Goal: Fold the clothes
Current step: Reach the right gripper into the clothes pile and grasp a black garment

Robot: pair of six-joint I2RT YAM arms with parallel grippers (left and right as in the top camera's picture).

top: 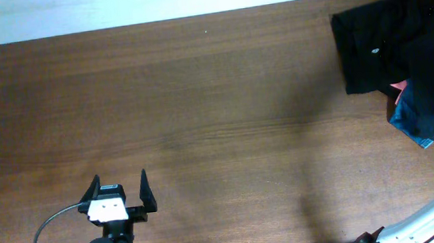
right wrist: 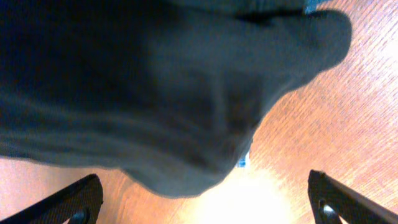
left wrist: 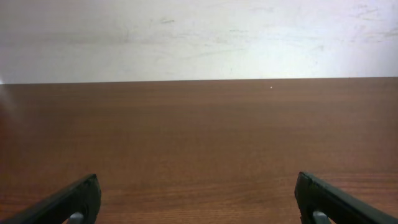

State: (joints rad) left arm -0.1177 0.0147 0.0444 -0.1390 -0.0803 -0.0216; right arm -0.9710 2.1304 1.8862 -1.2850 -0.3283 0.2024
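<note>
Right tool (right wrist: 203, 186): jaws wide apart, empty; dark cloth close ahead.
Left tool (top: 119, 180): lower left of the overhead view, fully spread, gripping nothing.
T-shirt (top: 369, 43): bunched at the desk's (top: 199, 99) upper right corner, touching blue cloth (top: 413, 122).
Handling: likely light, limp and thin; best pinched at a hem or sleeve edge.

There's the black T-shirt (top: 369, 43), unfolded and crumpled in a heap at the far right corner of the desk (top: 199, 99), running off the edge of view. Its small white logo (top: 375, 51) faces up. Up close, the cloth bulges in soft dark folds over the wood.
</note>
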